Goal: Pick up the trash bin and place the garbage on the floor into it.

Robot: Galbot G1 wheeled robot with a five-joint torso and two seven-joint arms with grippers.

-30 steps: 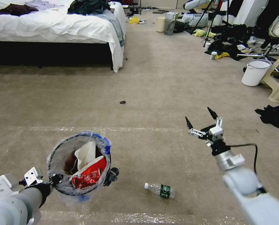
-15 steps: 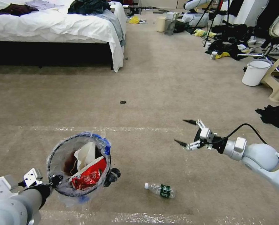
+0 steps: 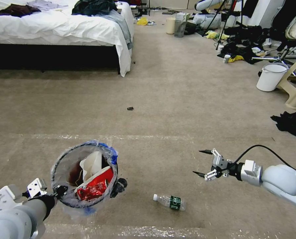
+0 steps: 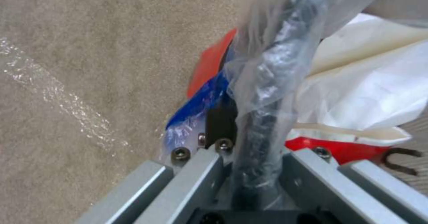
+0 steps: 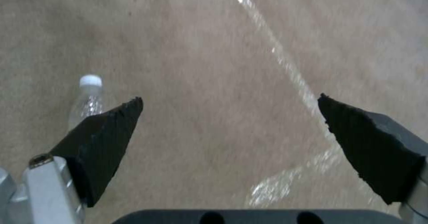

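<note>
Trash bin [image 3: 85,172] with blue-edged clear liner, green-labelled clear bottle [image 3: 170,201] at its 4 o'clock, taupe carpet [image 3: 174,99] crossed by shiny pale tape lines [image 3: 128,136]

Pale grey rounded arms, black pointed jaws, black cable

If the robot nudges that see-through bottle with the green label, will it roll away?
Probably: the clear plastic bottle with the green label lies on its side on the taupe carpet floor. It looks empty, so likely light. The open right gripper could dent it.
</note>
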